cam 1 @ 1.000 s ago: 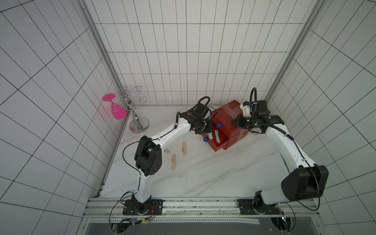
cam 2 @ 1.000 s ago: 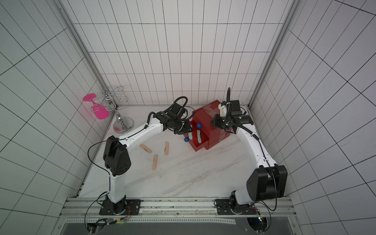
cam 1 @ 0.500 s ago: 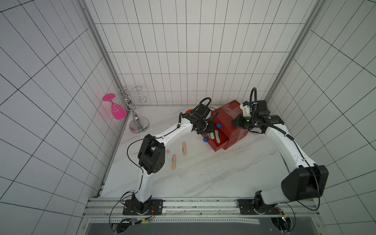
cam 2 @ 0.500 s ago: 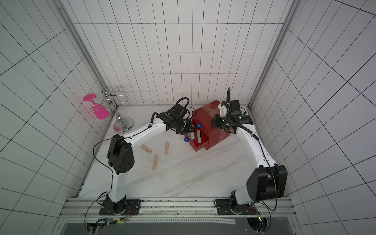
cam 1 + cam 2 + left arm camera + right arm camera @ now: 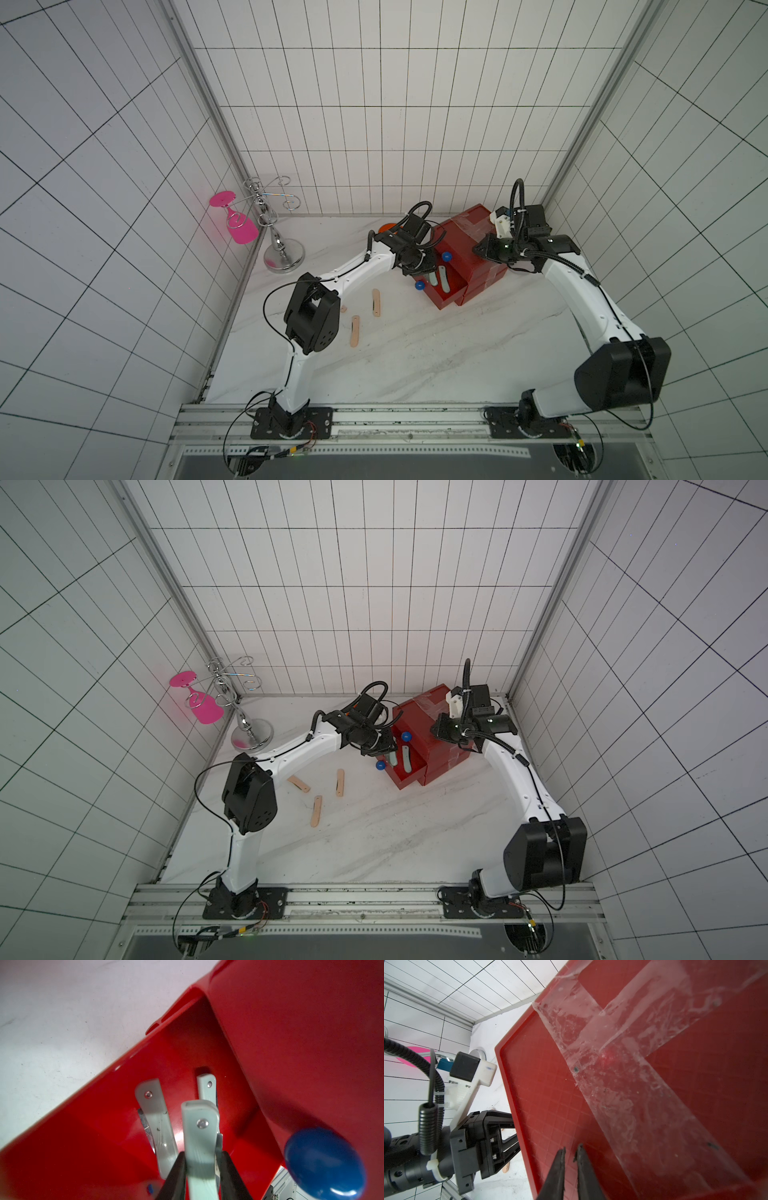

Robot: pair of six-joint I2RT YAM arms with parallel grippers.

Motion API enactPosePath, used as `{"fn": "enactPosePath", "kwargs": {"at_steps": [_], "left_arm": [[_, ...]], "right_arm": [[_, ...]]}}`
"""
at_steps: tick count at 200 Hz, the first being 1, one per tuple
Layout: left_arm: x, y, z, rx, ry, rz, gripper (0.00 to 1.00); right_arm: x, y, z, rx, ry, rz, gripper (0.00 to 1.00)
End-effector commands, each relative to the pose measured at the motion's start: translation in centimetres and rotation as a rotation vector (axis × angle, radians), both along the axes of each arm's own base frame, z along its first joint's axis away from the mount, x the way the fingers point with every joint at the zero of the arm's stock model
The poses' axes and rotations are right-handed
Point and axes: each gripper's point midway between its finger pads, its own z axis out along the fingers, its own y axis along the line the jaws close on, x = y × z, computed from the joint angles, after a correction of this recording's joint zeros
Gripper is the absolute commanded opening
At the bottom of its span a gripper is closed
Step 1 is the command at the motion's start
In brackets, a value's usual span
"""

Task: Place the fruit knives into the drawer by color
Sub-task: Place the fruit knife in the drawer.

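Room: walls of white tiles with dark joints on three sides; the table is a matte white slab with grey veins like marble.
Drawer chest: a red plastic box near the far edge of the table, toward the far right corner, with round blue knobs.
Open drawer: one drawer below the top one is pulled out toward the middle of the table; its inner walls are smooth and glossy.
Left gripper: the black fingers are clamped on a mint-green fruit knife, a slim flat stick with a rounded end and a metal rivet, held over the open drawer.
Inside the drawer: the left wrist view shows two more lying on its floor, an olive-grey knife with a thin metal edge along its side, and a second mint-green knife, mostly behind the held one. In both top views only two pale sticks can be separated there.
Right gripper: thin pointed fingers almost together, only a narrow slit, nothing between them. The tips are at the chest top; I cannot tell if they touch it.
Chest top: only the right wrist view shows its fine square grid; the wrinkled clear tape crossing it also shows in both top views.
On the table: three peach-pink fruit knives lie flat and apart, left of the chest; in a top view the left arm covers part of the leftmost knife.
Far left corner: a chrome stand with a pink glass hanging upside down.
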Motion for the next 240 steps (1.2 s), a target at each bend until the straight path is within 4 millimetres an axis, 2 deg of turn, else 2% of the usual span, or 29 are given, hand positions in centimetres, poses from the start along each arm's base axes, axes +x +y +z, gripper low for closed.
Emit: {"fn": "enactPosePath", "kwargs": {"at_steps": [1,87,120,152,174,204,240], "left_arm": [[0.4,-0.6,-1.1,0.007,0.003,0.004,0.29],[0.5,-0.9,-1.3,0.003,0.007,-0.006,0.34],[0.6,-1.2,-0.8,-0.012,0.003,-0.012,0.36],[0.7,-1.4,1.4,-0.042,-0.030,-0.014,0.36],[0.7,-1.2,3.9,-0.067,-0.070,-0.013,0.36],[0.4,-0.4,7.3,-0.088,-0.134,-0.004,0.36],[-0.5,1.3,9.4,-0.078,-0.182,0.013,0.36]], "right_arm": [[-7.4,-1.6,-10.7,-0.132,0.487,-0.006,0.15],[-7.4,-1.7,-10.8,-0.134,0.489,-0.007,0.15],[-7.4,-1.7,-10.8,-0.134,0.489,-0.005,0.15],[-7.4,-1.7,-10.8,-0.134,0.491,-0.005,0.15],[-7.4,-1.7,-10.9,-0.135,0.493,-0.006,0.15],[-7.3,-1.7,-10.7,-0.135,0.486,-0.007,0.16],[-7.4,-1.7,-10.5,-0.132,0.486,-0.010,0.15]]}}
